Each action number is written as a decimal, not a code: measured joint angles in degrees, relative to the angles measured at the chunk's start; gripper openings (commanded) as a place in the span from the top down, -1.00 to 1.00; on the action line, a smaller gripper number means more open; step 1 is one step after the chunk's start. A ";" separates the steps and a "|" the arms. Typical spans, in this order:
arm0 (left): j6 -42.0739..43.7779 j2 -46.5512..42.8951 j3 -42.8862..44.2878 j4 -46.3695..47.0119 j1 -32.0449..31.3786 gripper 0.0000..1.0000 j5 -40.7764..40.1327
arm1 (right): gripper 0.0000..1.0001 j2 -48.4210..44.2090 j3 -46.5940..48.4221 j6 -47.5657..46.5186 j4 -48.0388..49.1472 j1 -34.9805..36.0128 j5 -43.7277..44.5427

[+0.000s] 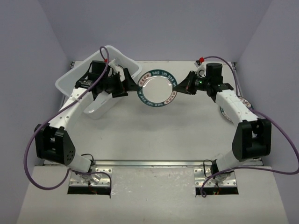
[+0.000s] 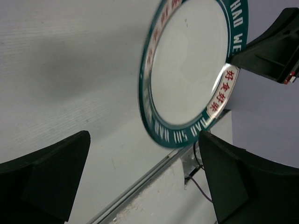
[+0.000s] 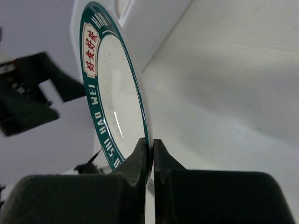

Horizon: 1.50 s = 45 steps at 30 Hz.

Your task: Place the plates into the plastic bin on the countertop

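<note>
A round white plate [image 1: 156, 88] with a teal-and-red ringed rim hangs above the countertop [image 1: 154, 140], between the two arms. My right gripper [image 1: 181, 86] is shut on its right rim; in the right wrist view both fingers [image 3: 150, 142] pinch the plate's edge [image 3: 117, 107]. My left gripper [image 1: 132, 87] stands open just left of the plate, touching nothing. From the left wrist the plate [image 2: 187, 70] lies beyond the wide-apart fingers [image 2: 144, 140]. The white plastic bin [image 1: 79, 74] sits tilted at the back left, partly under my left arm.
Another ringed plate [image 1: 225, 112] peeks out from under my right forearm. A metal rail [image 1: 149, 163] runs along the near edge of the countertop. Grey walls close in the back and both sides.
</note>
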 measured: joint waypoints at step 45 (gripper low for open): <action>-12.74 36.67 38.21 -8.56 21.64 -1.00 -21.03 | -0.97 -25.97 -12.59 -6.02 -25.10 0.23 13.40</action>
